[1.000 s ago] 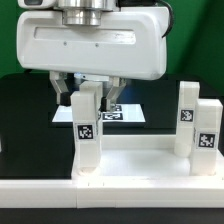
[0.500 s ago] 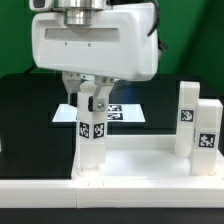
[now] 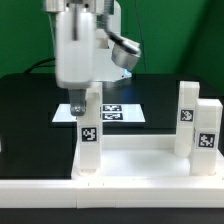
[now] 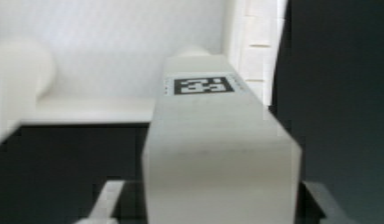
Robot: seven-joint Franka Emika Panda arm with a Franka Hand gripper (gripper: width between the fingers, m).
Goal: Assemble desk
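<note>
The white desk top [image 3: 140, 165] lies across the front, rim up. One white leg [image 3: 88, 135] with a black-and-white tag stands upright at its corner on the exterior view's left. My gripper [image 3: 85, 100] comes down from above, turned side-on, with its fingers [image 3: 78, 100] closed on the top of that leg. In the wrist view the leg [image 4: 215, 140] fills the middle, its tag [image 4: 207, 85] at the far end, with my gripper [image 4: 215, 205] holding it on both sides and the desk top [image 4: 109, 100] beyond. Two more legs [image 3: 187, 115] [image 3: 207, 132] stand at the right.
The marker board [image 3: 112, 113] lies flat on the black table [image 3: 30, 110] behind the desk top. The arm's links and cables [image 3: 120, 45] hang above the held leg. A green wall is at the back.
My gripper has turned about a sixth of a turn around the vertical axis, from broad face-on to side-on, while staying on the leg. The leg turned with the gripper and stands at the same corner.
</note>
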